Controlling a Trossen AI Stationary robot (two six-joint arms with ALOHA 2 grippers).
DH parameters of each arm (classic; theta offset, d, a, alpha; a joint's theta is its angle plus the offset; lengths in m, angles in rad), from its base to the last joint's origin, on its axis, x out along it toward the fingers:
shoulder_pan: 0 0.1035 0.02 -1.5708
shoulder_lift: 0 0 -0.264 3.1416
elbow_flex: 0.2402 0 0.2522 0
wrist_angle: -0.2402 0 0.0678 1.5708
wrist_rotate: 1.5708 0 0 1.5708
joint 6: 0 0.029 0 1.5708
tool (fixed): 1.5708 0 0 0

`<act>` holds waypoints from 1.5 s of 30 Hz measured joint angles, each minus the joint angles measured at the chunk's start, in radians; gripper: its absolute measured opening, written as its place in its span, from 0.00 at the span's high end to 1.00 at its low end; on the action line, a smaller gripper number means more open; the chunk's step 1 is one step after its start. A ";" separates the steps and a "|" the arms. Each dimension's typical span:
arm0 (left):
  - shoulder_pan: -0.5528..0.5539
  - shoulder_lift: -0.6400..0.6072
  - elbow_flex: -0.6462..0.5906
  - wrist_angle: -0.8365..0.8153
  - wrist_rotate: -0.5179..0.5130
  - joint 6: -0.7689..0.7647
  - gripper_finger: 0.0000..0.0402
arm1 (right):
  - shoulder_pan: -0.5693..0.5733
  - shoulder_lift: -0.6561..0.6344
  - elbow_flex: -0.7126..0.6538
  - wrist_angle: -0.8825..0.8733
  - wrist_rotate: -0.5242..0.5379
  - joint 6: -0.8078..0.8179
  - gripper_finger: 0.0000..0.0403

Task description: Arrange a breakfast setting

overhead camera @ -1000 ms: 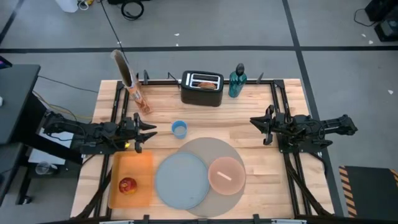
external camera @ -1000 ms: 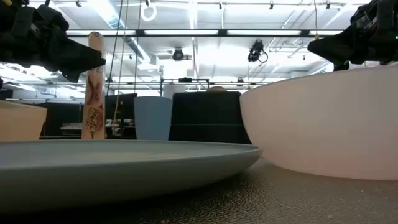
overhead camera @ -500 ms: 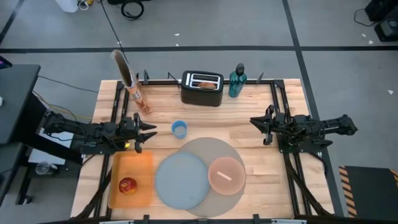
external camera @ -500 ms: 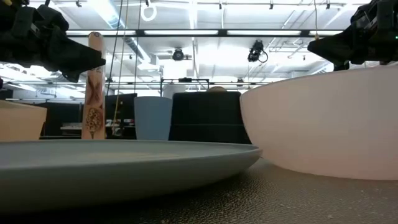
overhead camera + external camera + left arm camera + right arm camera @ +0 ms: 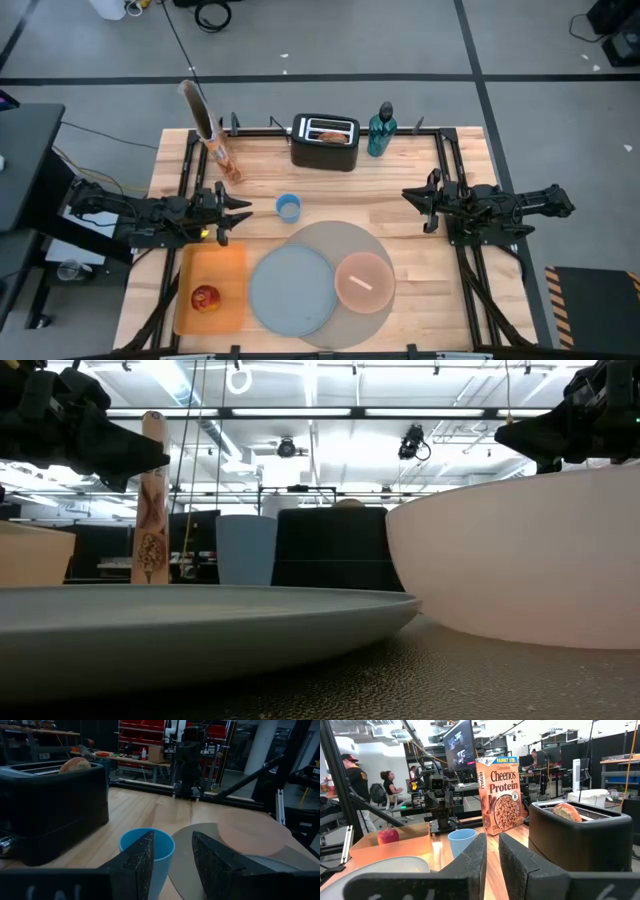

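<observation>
A round grey mat lies near the table's front edge. On it rest a blue-grey plate and, to the plate's right, a smaller pink bowl. A red apple sits on an orange tray at the front left. Round toasted bread sticks up out of the black toaster at the back. My left gripper hovers level at the table's left and is open, with nothing between its fingers. My right gripper hovers level at the right, its fingers a narrow slit apart and holding nothing.
A blue cup stands just ahead of my left gripper, behind the mat. A cereal box stands at the back left and a green bottle to the right of the toaster. People show in the room beyond the table.
</observation>
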 joint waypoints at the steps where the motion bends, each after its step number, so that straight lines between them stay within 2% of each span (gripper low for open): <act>1: 0.000 0.000 0.000 0.000 0.000 0.000 0.65 | 0.000 0.000 0.000 0.000 0.000 0.000 0.86; 6: 0.000 0.000 0.000 0.013 -0.004 0.000 0.65 | 0.000 0.000 0.000 0.000 0.000 0.000 0.86; 21: 0.002 0.000 0.000 0.187 -0.106 -0.013 0.65 | 0.000 0.000 0.000 0.000 0.000 0.000 0.86; 23: 0.002 0.000 0.000 0.205 -0.106 -0.110 0.65 | 0.000 0.000 0.000 0.000 0.000 0.000 0.86; 26: 0.002 0.000 0.000 0.273 -0.117 -0.350 0.65 | 0.000 0.000 0.000 0.000 0.000 0.000 0.86; 32: 0.002 0.000 0.000 0.317 -0.256 -0.668 0.65 | 0.000 0.000 0.000 0.000 0.000 0.000 0.86; 39: 0.001 0.000 0.000 0.316 -0.304 -0.673 0.65 | 0.000 0.000 0.000 0.000 0.000 0.000 0.86; 45: 0.002 0.000 0.000 0.321 -0.488 -0.673 0.65 | 0.000 0.000 0.000 0.000 0.000 0.000 0.86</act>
